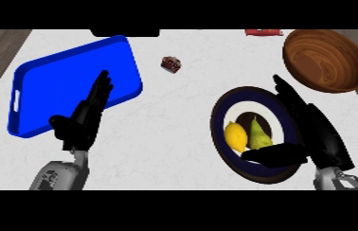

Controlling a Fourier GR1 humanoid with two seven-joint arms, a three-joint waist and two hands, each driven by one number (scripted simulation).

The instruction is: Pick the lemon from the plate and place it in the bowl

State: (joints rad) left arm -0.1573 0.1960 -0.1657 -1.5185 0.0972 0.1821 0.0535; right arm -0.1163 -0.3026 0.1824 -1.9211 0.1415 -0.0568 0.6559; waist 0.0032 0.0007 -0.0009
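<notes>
A: Lemon (pixel 236 136) is lying on the dark plate (pixel 222 112), just beside a green pear (pixel 259 135).

B: The right hand (pixel 318 130) is hovering over the plate's right side, fingers straight, thumb stretched under the fruit, gripping nothing.

A: It should be closing on the lemon only, avoiding the pear, then heading for the wooden bowl (pixel 323 59).

B: The left hand (pixel 85 115) is resting open above the blue tray (pixel 56 74).
</notes>
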